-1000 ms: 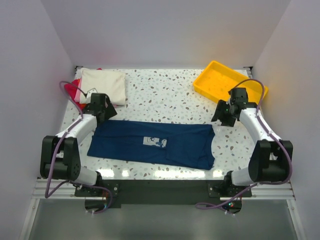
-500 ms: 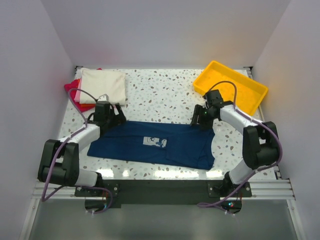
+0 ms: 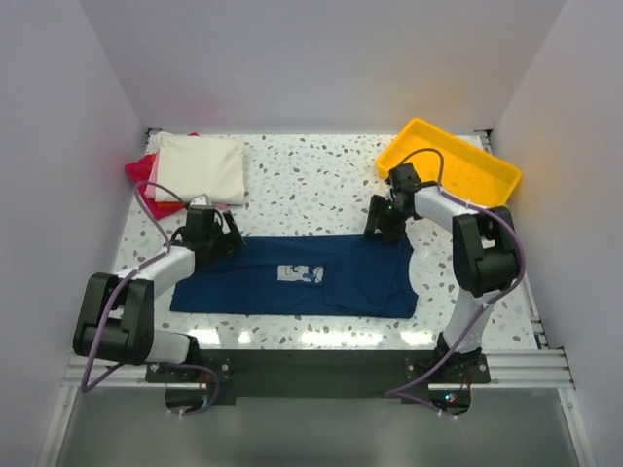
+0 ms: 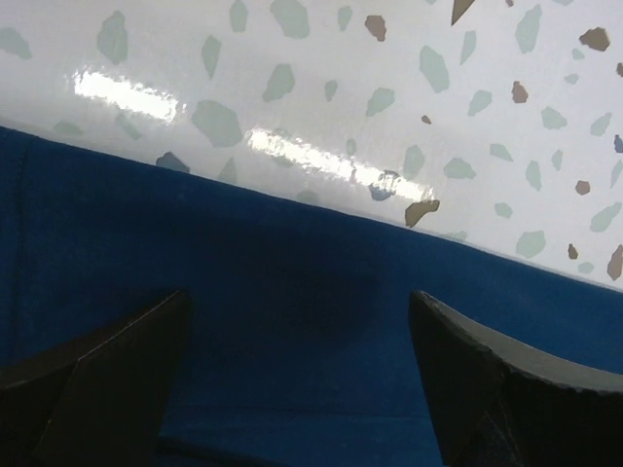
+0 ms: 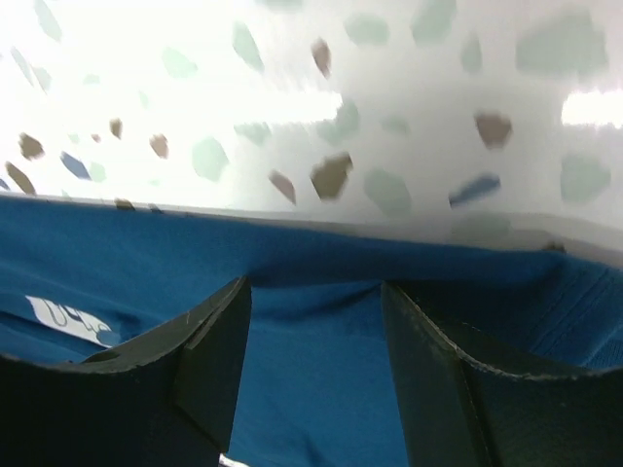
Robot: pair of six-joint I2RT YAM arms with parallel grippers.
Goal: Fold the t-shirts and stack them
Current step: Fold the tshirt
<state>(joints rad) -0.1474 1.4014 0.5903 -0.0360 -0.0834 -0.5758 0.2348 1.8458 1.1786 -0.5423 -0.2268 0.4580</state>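
Both arms stretched forward and low, wrists pitched down. Navy t-shirt (image 3: 331, 282) flat on table (image 3: 311, 185), near-centre. Left gripper (image 3: 220, 235) jaws wide over shirt's far-left edge. Right gripper (image 3: 381, 230) part-open, astride far-right edge.

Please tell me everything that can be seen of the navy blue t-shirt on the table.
The navy t-shirt is soft cloth with a small pale print at its middle. It lies flat as a wide band across the near part of the speckled table. The left gripper and right gripper stand open over its far edge; contact cannot be told.
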